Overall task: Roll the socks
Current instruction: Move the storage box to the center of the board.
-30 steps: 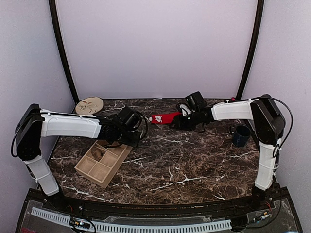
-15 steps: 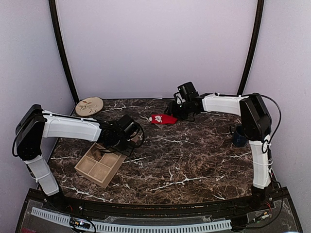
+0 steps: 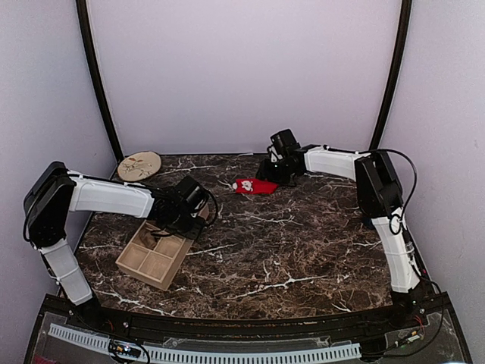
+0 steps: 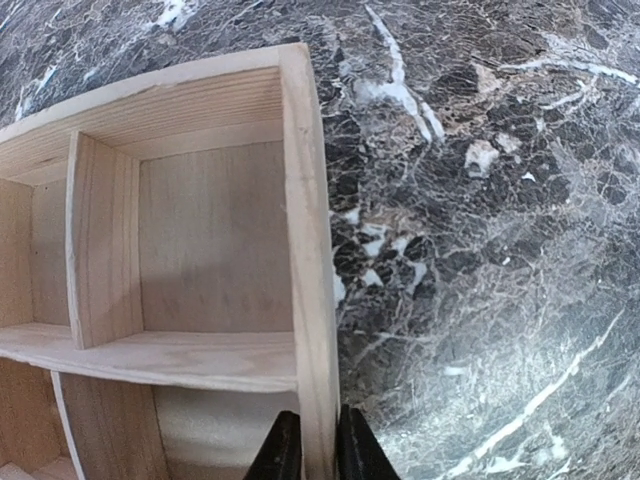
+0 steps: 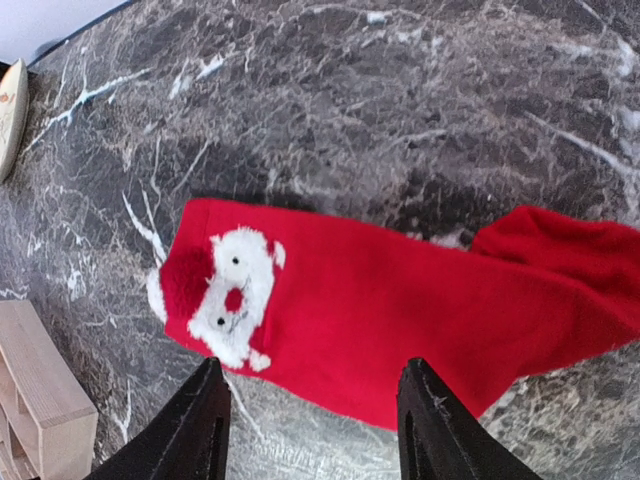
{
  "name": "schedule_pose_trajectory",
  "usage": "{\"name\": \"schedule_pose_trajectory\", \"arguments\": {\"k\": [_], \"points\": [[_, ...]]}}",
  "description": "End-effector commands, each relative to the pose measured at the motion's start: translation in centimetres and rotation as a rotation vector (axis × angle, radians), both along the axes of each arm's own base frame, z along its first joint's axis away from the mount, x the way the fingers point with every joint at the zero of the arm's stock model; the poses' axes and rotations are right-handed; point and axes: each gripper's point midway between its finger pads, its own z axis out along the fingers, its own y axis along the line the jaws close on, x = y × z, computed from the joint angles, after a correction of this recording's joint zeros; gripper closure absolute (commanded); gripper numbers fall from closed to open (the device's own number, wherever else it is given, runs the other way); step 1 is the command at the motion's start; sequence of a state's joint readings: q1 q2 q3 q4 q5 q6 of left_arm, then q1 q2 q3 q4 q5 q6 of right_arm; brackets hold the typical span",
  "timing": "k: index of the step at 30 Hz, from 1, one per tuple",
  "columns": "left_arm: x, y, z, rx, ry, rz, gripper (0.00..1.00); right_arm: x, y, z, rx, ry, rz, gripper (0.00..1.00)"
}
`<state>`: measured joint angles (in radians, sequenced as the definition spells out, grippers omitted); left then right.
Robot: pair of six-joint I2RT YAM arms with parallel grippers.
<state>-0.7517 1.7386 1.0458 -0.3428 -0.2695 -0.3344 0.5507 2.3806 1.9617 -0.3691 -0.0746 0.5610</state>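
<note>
A dark brown marble-patterned desk (image 3: 288,250) carried a bright red fabric sock (image 5: 400,300). The sock lay flat and stretched out near the far edge, with a small white bearded-face patch (image 5: 225,295) facing up at one end. The right claw (image 5: 312,370) hovered over the sock with its two black fingers spread wide, framing the middle of the fabric. Whether they touched it could not be told. That pose looked like a line-up for a pinch, so that rolling could start from a flat, unfolded sock.

Well apart from the sock, on the left side of the desk, sat a pale wooden compartment tray (image 3: 155,262). The left claw (image 4: 317,440) was pinching the tray's thin outer wall, one finger inside a compartment and one outside. This was probably to steady the tray or drag it aside. A second sock could not be made out, and the left arm hid part of the tray from above. Judging by the flat sock, rolling had not yet begun
</note>
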Motion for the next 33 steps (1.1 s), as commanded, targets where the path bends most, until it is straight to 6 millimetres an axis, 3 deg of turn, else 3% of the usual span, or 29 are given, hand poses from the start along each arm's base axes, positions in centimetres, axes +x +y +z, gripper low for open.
{"name": "schedule_pose_trajectory", "arguments": {"k": [1,9,17,23,26,33], "points": [[0.9,0.2,-0.6,0.008,-0.002,-0.030,0.84,2.2,-0.9,0.1,-0.036,-0.031,0.002,0.46],[4.3,-0.1,0.0,0.005,-0.053,-0.070,0.85,2.4,-0.8,-3.7,-0.049,0.049,0.035,0.46],[7.2,-1.5,0.7,-0.038,-0.111,-0.201,0.95,-0.1,-1.7,-5.8,-0.092,0.106,0.056,0.46],[8.3,-2.9,1.4,-0.061,-0.146,-0.249,0.95,-4.5,-1.9,-6.4,-0.166,0.134,0.107,0.46],[9.5,-2.3,1.7,-0.070,-0.157,-0.229,0.95,-7.6,-2.0,-6.9,-0.210,0.154,0.135,0.46],[10.7,-3.5,2.7,-0.106,-0.182,-0.238,0.95,-14.7,-1.3,-5.9,-0.231,0.154,0.168,0.46]]}}
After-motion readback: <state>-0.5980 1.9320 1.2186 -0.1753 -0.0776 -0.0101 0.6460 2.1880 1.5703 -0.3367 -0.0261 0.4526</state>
